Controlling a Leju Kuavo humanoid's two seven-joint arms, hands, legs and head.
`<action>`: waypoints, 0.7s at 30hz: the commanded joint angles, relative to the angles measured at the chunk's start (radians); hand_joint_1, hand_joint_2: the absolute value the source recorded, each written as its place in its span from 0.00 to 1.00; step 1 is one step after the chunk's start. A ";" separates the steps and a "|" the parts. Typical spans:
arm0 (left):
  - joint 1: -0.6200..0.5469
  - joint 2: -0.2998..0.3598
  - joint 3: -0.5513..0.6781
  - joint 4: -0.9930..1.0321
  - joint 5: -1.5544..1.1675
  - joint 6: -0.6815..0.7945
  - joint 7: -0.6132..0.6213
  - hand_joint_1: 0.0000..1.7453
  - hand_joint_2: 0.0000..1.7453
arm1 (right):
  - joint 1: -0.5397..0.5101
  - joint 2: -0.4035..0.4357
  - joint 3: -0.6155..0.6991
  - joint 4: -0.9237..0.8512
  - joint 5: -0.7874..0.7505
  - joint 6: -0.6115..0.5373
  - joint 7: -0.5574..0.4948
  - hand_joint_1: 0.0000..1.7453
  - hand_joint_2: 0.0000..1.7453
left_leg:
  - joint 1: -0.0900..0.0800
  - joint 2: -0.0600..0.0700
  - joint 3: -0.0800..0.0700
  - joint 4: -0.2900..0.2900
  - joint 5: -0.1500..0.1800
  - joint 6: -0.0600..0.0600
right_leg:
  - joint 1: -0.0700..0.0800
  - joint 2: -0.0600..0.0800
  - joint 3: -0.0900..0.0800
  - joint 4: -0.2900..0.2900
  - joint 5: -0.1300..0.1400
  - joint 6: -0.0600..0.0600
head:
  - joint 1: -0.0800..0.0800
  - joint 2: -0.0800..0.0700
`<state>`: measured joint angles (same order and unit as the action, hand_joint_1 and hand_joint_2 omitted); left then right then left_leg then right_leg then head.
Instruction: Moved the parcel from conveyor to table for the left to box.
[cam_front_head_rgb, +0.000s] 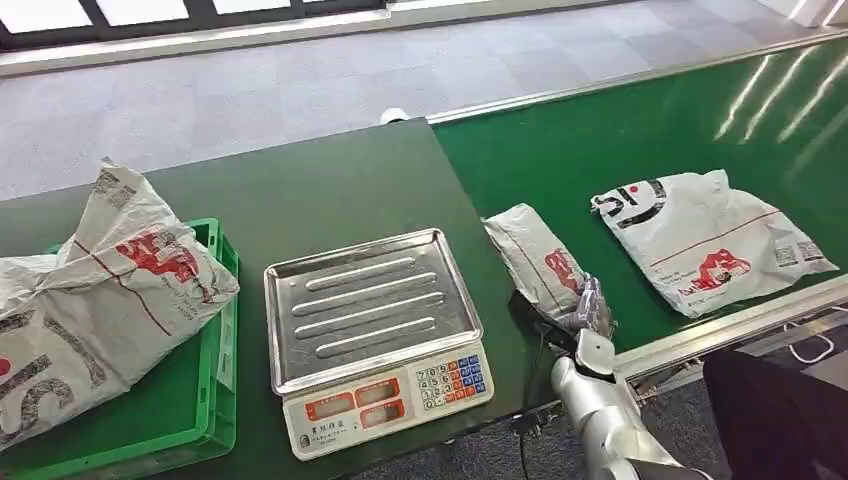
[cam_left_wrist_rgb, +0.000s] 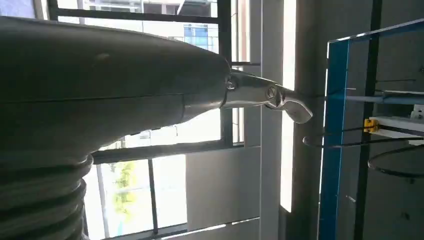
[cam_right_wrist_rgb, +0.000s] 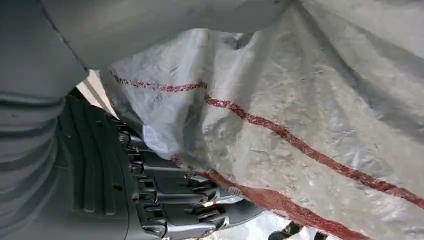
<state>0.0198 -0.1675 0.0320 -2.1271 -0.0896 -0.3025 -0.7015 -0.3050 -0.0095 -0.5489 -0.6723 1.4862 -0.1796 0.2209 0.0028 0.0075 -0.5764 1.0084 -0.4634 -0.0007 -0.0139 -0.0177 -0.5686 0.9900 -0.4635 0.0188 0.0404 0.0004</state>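
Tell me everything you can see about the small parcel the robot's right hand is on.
The small parcel is a crinkled grey-white plastic mailer bag with red printing and thin red lines. It looks soft and rumpled, lying flat and slanted on the green conveyor belt, near the dark table. The right hand grips its near end, dark fingers curled under the plastic. A bigger parcel lies apart.

The scale (cam_front_head_rgb: 375, 335) blocks the table's (cam_front_head_rgb: 300, 190) middle; bare surface lies beyond it.
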 joint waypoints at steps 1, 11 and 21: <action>-0.068 0.054 -0.063 0.083 0.005 0.005 0.003 0.00 1.00 | 0.005 -0.006 -0.016 0.152 0.025 0.140 -0.032 0.00 1.00 | 0.001 -0.004 0.002 -0.002 0.001 -0.001 | 0.001 -0.002 0.003 -0.002 0.001 -0.001 | 0.000 0.000; -0.069 0.066 -0.081 0.091 0.005 0.025 0.003 0.00 1.00 | 0.012 -0.005 0.001 0.157 0.029 0.143 -0.054 1.00 1.00 | 0.002 0.001 0.009 -0.002 0.000 -0.001 | 0.001 0.002 0.006 -0.003 0.001 -0.002 | 0.000 0.000; -0.069 0.066 -0.081 0.091 0.005 0.025 0.003 0.00 1.00 | 0.012 -0.005 0.001 0.157 0.029 0.143 -0.054 1.00 1.00 | 0.003 0.003 0.012 -0.001 -0.002 -0.002 | 0.003 0.004 0.009 -0.002 0.000 -0.002 | 0.000 0.000</action>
<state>-0.0219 -0.1282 -0.0156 -2.0855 -0.0874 -0.2811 -0.7008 -0.3304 -0.0111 -0.5627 -0.6001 1.5091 -0.0481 0.1682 0.0054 0.0136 -0.5648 1.0084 -0.4658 -0.0026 -0.0113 -0.0123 -0.5613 0.9896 -0.4641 0.0176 0.0404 0.0000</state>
